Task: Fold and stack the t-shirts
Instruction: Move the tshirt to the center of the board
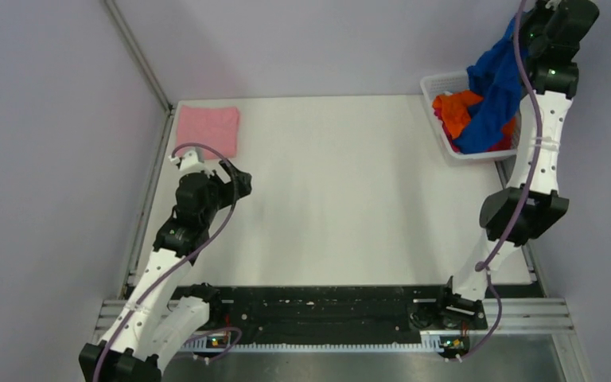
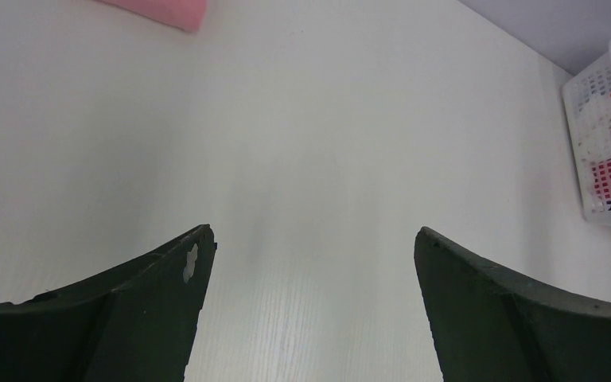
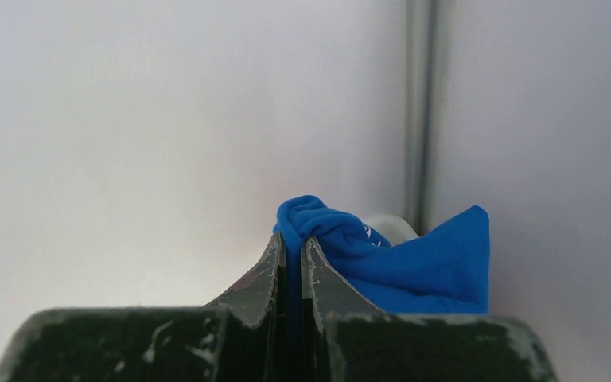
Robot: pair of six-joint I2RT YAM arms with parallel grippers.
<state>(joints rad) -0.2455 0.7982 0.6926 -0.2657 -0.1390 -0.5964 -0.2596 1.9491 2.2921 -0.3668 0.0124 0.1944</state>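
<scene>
Where the right fingers (image 3: 280,263) meet, a bunched fold of the royal-blue t-shirt (image 3: 398,267) is pinched between them. The tips are almost touching, with only cloth in the slit. The cloth bulges past the tips and off to their right.

Seen from above, the shirt hangs from those fingers down into the white mesh basket (image 1: 437,83) below them, draped over an orange t-shirt (image 1: 455,111).

The left fingers (image 2: 159,298) are spread wide with nothing between them, and bare bench (image 2: 310,159) shows through the gap. A folded pink towel (image 2: 167,9) lies flat well beyond the left-hand finger. The basket stands far beyond the right-hand finger, at the bench edge.

A grey corner post (image 3: 418,111) stands behind the right fingers.

Hard to make out:
- The overhead view crops the right fingers at its upper edge.
- The left wrist view cuts off most of the pink towel.
- Red and blue patches show through the mesh, but I cannot tell which garments they are.
- Only a white sliver shows beside the pinched fold.
</scene>
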